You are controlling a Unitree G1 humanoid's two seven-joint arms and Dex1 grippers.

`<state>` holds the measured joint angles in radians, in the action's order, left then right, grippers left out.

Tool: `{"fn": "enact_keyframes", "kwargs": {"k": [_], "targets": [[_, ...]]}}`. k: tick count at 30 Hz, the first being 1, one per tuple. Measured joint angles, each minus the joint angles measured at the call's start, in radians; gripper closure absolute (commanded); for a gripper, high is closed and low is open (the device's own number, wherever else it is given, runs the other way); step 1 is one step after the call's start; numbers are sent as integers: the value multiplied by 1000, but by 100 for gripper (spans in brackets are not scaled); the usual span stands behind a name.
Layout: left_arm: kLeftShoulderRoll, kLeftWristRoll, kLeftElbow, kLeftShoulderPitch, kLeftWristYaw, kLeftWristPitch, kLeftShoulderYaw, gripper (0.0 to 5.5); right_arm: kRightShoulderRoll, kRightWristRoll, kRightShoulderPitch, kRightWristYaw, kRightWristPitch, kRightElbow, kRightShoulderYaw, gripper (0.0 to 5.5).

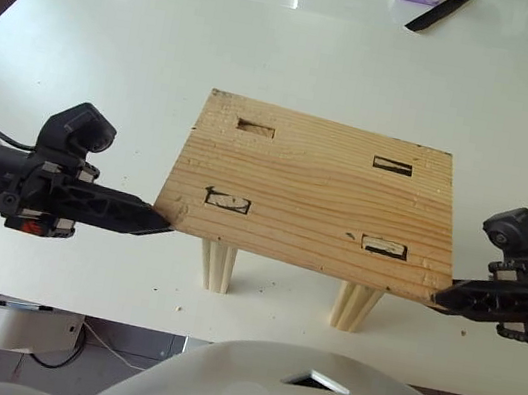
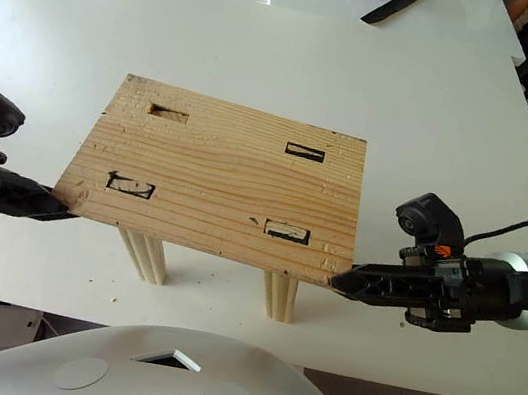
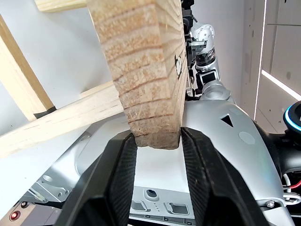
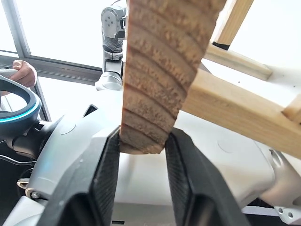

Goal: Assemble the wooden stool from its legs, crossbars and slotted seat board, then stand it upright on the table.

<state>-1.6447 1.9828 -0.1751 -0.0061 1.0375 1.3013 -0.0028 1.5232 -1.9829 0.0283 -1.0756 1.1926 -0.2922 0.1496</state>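
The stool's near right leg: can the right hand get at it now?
Probably not: the right hand is shut on the seat board at its near right corner; once released, nothing blocks the leg.

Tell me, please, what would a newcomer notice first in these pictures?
The wooden stool stands upright in the middle of the white table, and its board shows four dark slots. The left gripper clamps the board's near left corner, and the right gripper clamps its near right corner, one arm at each side.
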Motion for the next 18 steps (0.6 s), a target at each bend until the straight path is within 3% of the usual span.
{"fn": "enact_keyframes", "kwargs": {"k": [3, 5, 18], "targets": [[37, -1, 33, -41, -18, 13, -24, 406, -46, 0, -15, 21, -1, 11, 1, 406], [53, -1, 48, -58, -27, 17, -33, 360, -65, 0, -21, 32, -1, 16, -2, 406], [183, -13, 56, -74, -179, -25, -22, 135, -102, 1, -113, 294, -69, -8, -89, 178]]}}
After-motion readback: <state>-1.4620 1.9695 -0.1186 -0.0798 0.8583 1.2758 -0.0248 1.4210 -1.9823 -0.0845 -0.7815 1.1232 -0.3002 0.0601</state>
